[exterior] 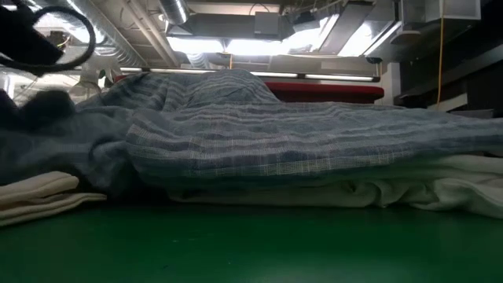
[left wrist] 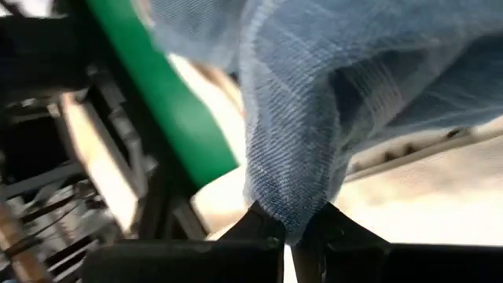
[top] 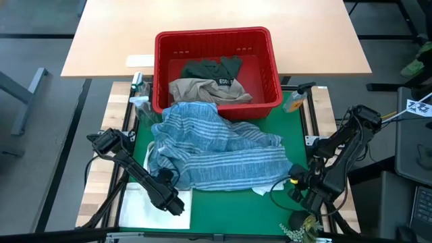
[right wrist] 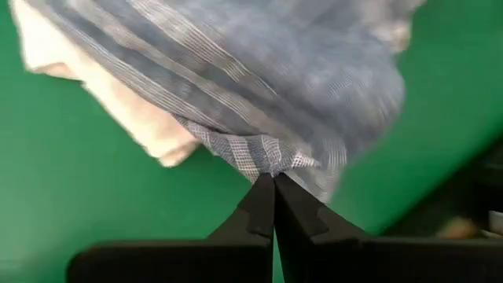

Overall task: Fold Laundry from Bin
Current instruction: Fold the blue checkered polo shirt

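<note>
Already both grippers pinch the blue-and-white striped garment [top: 216, 148] on the green mat [top: 256, 216] before the red bin [top: 216, 47]: left gripper [left wrist: 289, 234] at one near corner, right gripper [right wrist: 273, 182] at the other, cloth stretching between them.

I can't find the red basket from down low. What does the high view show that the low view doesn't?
Only the high view shows both grippers pinching the striped cloth, plus tan and dark green clothes in the red bin. Only the low view shows ceiling lights. Both show the striped cloth, white cloth and green mat.
</note>
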You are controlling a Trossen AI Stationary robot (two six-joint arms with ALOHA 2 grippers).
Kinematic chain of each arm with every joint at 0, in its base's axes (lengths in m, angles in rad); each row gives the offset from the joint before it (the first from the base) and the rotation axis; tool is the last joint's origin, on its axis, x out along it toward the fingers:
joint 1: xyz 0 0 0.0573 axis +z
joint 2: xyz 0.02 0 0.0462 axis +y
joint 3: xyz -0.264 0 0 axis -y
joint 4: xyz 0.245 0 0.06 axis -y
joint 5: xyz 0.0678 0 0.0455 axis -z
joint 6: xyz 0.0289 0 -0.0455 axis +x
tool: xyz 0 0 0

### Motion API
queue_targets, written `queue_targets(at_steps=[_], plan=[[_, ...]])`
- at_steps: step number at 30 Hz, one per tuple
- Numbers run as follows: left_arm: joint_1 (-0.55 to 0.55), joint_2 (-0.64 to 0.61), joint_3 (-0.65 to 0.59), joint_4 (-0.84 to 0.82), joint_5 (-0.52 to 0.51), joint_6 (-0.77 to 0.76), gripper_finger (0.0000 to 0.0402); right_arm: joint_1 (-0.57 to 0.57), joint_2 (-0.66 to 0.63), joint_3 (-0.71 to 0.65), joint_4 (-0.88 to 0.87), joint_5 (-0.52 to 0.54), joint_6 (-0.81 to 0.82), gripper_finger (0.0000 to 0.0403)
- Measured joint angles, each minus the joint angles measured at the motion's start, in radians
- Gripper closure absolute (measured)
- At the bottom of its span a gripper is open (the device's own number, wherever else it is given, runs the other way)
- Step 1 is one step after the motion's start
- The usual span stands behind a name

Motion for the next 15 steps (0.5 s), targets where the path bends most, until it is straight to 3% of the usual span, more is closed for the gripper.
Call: queue_targets(at_steps=[7, 15], plan=[[-0.011, -0.001, 0.073, -0.113, 0.008, 0.000, 0.0401, 0.000, 0.000, 0.099, -0.220, -0.083, 0.006, 0.0402], [-0.032, -0.001, 0.095, -0.111, 0.027, 0.020, 0.0401, 0.000, 0.000, 0.123, -0.262, -0.265, -0.041, 0.0402]])
